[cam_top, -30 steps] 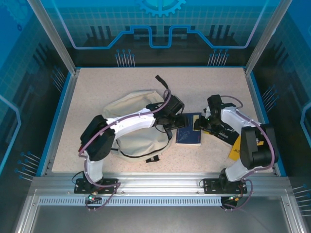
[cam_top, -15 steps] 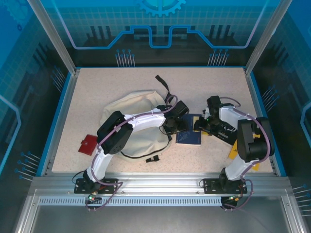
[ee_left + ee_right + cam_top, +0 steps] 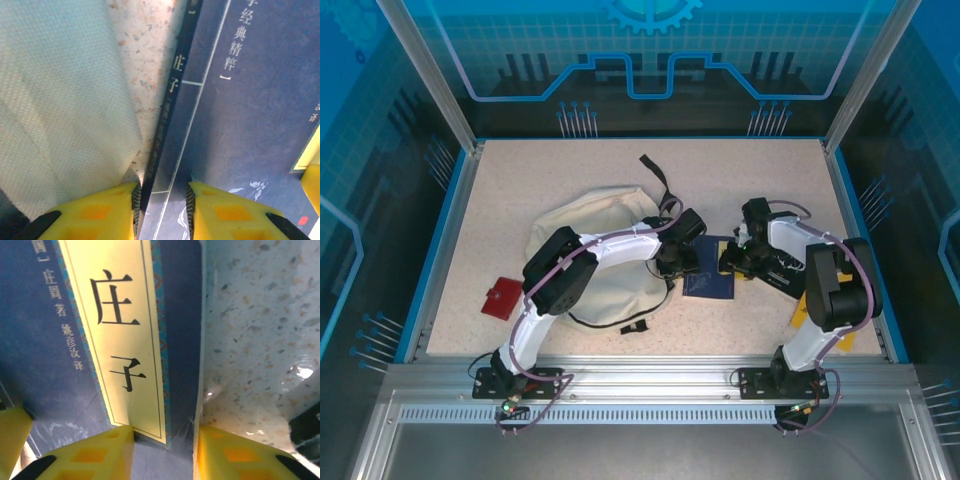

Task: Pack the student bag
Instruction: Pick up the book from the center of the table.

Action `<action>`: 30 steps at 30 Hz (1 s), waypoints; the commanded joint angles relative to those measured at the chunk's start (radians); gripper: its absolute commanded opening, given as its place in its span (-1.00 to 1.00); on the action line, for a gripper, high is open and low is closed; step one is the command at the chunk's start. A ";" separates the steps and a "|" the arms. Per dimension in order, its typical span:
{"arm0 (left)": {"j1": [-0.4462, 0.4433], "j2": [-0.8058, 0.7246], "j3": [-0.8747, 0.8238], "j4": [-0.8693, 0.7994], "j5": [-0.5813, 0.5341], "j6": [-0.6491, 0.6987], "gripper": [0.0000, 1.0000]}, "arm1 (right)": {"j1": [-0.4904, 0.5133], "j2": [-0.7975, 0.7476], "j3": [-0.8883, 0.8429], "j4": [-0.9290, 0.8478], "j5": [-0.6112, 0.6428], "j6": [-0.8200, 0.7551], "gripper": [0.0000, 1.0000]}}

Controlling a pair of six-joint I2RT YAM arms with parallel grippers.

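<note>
Cream student bag point(image 3: 585, 212) slumped left of centre on the surface point(image 3: 520, 170), black strap end toward far right, long axis unclear. Just beside it, 1 blue book point(image 3: 710, 282). Left gripper point(image 3: 162, 192) narrow, astride the spine; right gripper point(image 3: 165, 435) narrow, astride the opposite edge.

A dark blue book point(image 3: 708, 281) lies flat on the speckled table point(image 3: 520, 190). On its front is a pale yellow strip point(image 3: 125, 340) with big black Chinese letters. A small red flat thing point(image 3: 502, 297) lies far off by the left edge. Something yellow point(image 3: 802, 312) lies by the right edge, partly hidden.
</note>
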 commanded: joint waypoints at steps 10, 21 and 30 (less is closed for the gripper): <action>-0.001 0.062 0.021 -0.046 0.052 0.020 -0.43 | 0.045 -0.183 0.077 -0.120 -0.077 0.071 -0.68; 0.037 -0.008 0.030 -0.022 0.105 0.080 -0.39 | 0.040 -0.193 0.078 -0.111 -0.072 0.075 -1.00; 0.112 -0.210 0.020 -0.026 0.156 0.157 0.16 | 0.011 -0.314 0.093 -0.075 -0.136 0.055 -1.00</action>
